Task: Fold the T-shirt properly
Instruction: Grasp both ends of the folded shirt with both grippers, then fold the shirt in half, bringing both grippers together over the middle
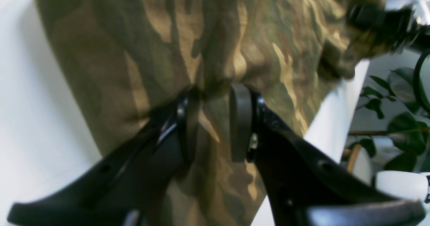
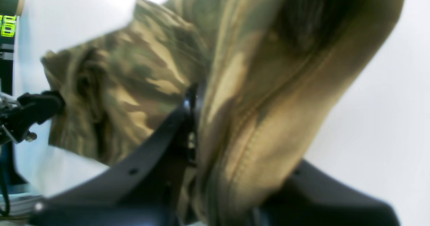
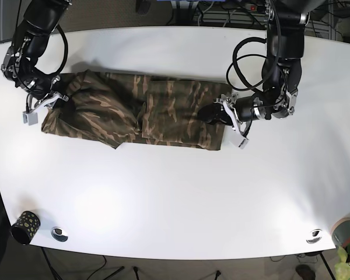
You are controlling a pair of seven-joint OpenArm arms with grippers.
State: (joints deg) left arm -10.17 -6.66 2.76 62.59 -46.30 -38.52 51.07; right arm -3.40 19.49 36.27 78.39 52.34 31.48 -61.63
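Left wrist view: the left gripper (image 1: 215, 118) had its two black fingers (image 1: 240, 122) closed most of the way, w/ the camo T-shirt (image 1: 141, 51) lying flat beneath them. Cloth filled most of the frame, lying over the white table (image 1: 30, 118). At upper right the right gripper (image 1: 379, 19) bit the far end of the shirt. Past the table edge on the right: a leafy plant (image 1: 399, 118), blurred.

Right wrist view: the right gripper (image 2: 215, 125) was clamped on a thick fold of shirt (image 2: 262, 101); fabric draped over the jaws & hid the far finger, so exact gap unclear, but cloth sat between them. Hem stitching visible close up. Far left, the left gripper (image 2: 37, 106) touched the shirt's other end. Green-lit display (image 2: 7, 26) at the left edge, beyond the table (image 2: 386, 118). Whole frame blurred.

Base view: the shirt (image 3: 134, 111) lay stretched sideways across the upper half of the table (image 3: 181, 198), partly folded, w/ a doubled panel right of centre. The right gripper (image 3: 53, 98) held the shirt's end on the picture's left; the left gripper (image 3: 217, 114) was at the end on the picture's right. Black cables (image 3: 251, 58) looped by the arm on the right. Well apart from the shirt: a dark patterned cup (image 3: 24, 227) at bottom left, a round metal fitting (image 3: 59, 234) just beside it, another fitting (image 3: 314, 236) at bottom right, & a grey pot (image 3: 345, 231) w/ leaves at the corner.
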